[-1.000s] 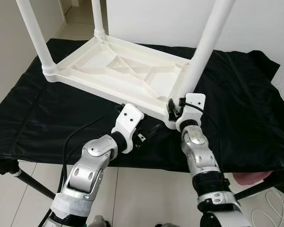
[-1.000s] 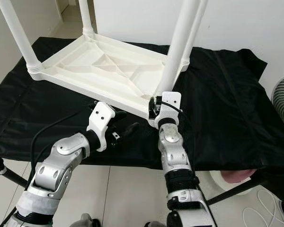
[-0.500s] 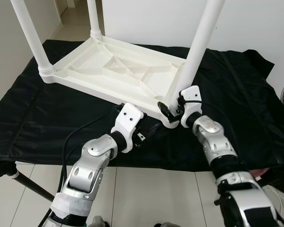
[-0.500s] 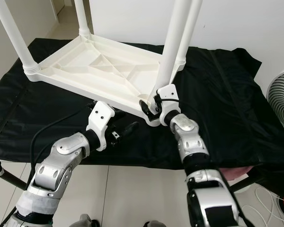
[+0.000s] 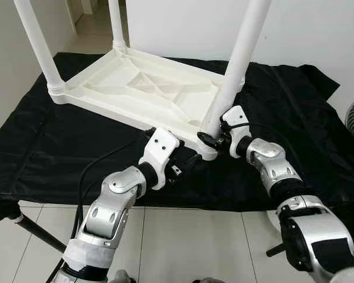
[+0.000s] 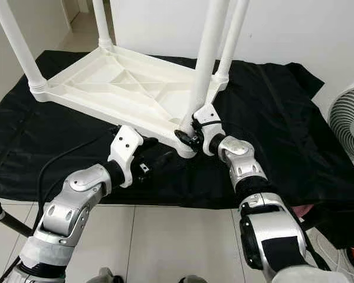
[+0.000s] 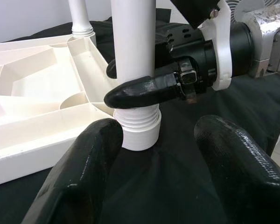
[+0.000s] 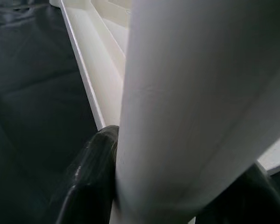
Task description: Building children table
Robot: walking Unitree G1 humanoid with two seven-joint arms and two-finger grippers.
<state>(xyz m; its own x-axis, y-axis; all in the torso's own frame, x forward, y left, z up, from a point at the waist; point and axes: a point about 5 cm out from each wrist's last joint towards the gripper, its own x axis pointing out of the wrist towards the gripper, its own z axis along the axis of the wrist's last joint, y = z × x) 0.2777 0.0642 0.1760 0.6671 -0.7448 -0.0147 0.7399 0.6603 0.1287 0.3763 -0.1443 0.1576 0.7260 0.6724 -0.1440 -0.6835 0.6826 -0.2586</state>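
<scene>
- Nearest to us, our left pincer [image 5: 186,162] sits low at the front edge of the counter [image 5: 41,159], which is draped in a black cloth [image 6: 271,118]. Its two black fingers [image 7: 86,172] are spread apart with nothing between them, aimed at the base of the near leg.
- Just beyond it, our right pincer [image 5: 215,140] comes in from the right and is clamped around the near right leg [image 5: 239,65] of the children's table, right above the ribbed collar [image 7: 140,128] where that leg enters its socket. In the left wrist view one black finger lies across the front of the leg; in the right wrist view the white leg [image 8: 191,102] stands between the two fingers, touching both.
- The white plastic tabletop [image 5: 135,88] lies upside down on the cloth, its ribbed underside facing up, with the near right corner just beside both pincers.
- Three more legs rise from it: one at the near left corner [image 5: 38,47], one at the far left corner [image 5: 115,23], and one at the far right corner [image 6: 233,35], behind the gripped leg.
- To the right, off the counter, we see part of a white fan [image 6: 348,124] on the floor.
- A pale wall [image 5: 318,29] stands behind the counter.
</scene>
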